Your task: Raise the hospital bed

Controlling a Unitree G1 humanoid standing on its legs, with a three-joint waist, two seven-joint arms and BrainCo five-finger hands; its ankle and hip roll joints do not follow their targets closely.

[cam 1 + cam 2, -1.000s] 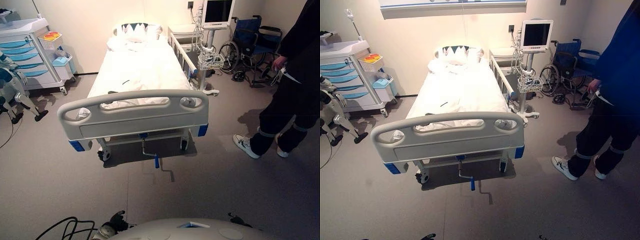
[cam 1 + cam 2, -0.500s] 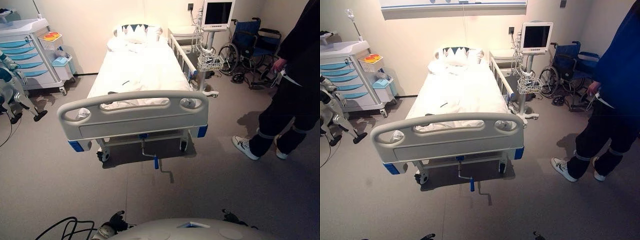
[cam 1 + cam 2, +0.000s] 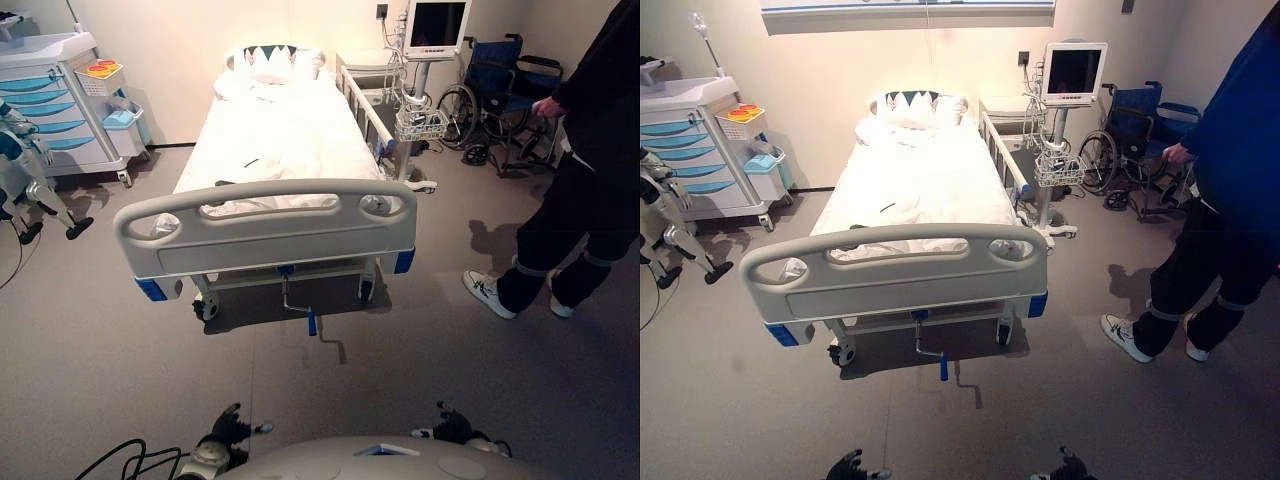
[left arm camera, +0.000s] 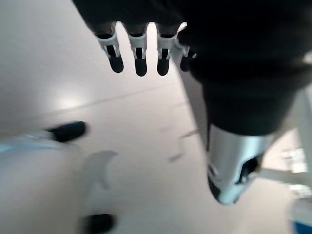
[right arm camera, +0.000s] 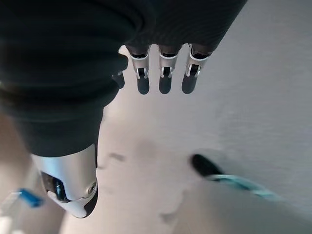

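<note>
Bed (image 3: 270, 150) flat, crank (image 3: 298, 305) under footboard untouched | left robot hand (image 4: 146, 44) fingers straight, empty, above floor | right robot hand (image 5: 161, 68) likewise | person (image 3: 580, 180) beside bed.

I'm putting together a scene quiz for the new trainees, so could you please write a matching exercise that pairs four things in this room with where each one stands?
Things:
1. crank handle
2. wheelchair
3. drawer cart
4. monitor

Places:
A. far right corner, behind the person
B. against the wall, left of the bed
C. low under the footboard, its blue grip towards the floor
D. on a stand by the bed's right rail

Pairs: 1-C, 2-A, 3-B, 4-D
</note>
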